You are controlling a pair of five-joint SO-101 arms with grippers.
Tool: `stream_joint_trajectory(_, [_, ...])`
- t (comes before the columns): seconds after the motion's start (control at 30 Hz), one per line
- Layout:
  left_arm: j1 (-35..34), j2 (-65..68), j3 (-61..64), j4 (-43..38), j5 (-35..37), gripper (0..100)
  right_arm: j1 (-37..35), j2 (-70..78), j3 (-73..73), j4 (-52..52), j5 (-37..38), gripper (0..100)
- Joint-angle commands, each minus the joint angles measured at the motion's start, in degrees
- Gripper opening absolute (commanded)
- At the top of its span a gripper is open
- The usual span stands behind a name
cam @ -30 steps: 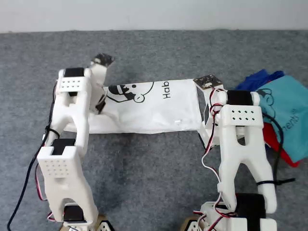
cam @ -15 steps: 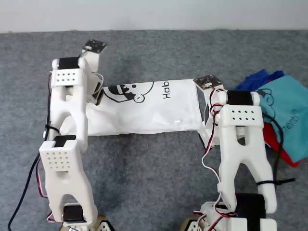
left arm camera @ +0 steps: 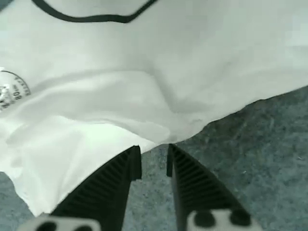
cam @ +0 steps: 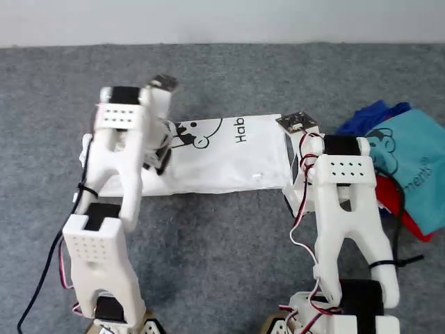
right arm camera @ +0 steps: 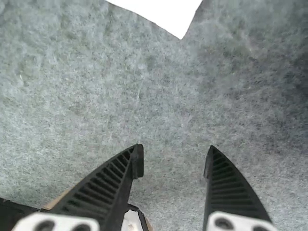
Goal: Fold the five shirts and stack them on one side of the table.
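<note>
While the left gripper (left arm camera: 154,155) stands narrowly parted at one white shirt (cam: 229,156), the right gripper (right arm camera: 174,156) stands partly open near three piled shirts (cam: 411,167).

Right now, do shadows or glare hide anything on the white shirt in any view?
High view: even light, no glare; the white shirt shows its print clearly, with a soft shadow along its near edge. Left wrist view: shirt bright, creases show as grey shading. Right wrist view: a broad shadow darkens the table beside the shirt's corner.
</note>
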Motion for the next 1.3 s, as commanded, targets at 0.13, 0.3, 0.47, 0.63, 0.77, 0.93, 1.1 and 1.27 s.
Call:
stream_joint_trajectory(0.13, [1.2, 0.9, 1.2, -2.8, 0.4, 10, -0.7, -1.9, 0.1, -0.6, 0.5, 20.9])
stream_joint_trajectory(0.3, [1.1, 7.4, 0.5, -7.8, 0.4, 10, -0.7, -1.9, 0.1, -0.7, 0.5, 20.9])
stream_joint_trajectory(0.47, [1.8, 10.8, -2.2, -9.0, 0.5, 10, -0.7, -1.9, 0.2, -1.3, 0.5, 20.9])
stream_joint_trajectory(0.63, [1.8, 14.7, -2.4, -7.6, 0.4, 10, -0.7, -1.9, 0.2, -1.3, 0.5, 20.9])
stream_joint_trajectory(0.77, [1.8, 14.4, -3.8, -5.7, 0.7, 10, -0.7, -1.9, 0.2, -1.3, 0.5, 20.9])
stream_joint_trajectory(0.93, [0.4, 7.6, -13.8, 1.6, 0.9, 10, -0.7, -1.9, 0.2, -1.3, 0.5, 20.9])
stream_joint_trajectory(1.1, [-2.0, -3.4, -12.8, 1.6, 0.9, 10, -0.6, -1.9, 0.2, -1.2, 0.5, 21.0])
stream_joint_trajectory(1.27, [-4.9, -12.1, -4.8, 1.5, 0.7, 10, -0.5, -1.9, 0.2, -1.5, 0.5, 21.1])
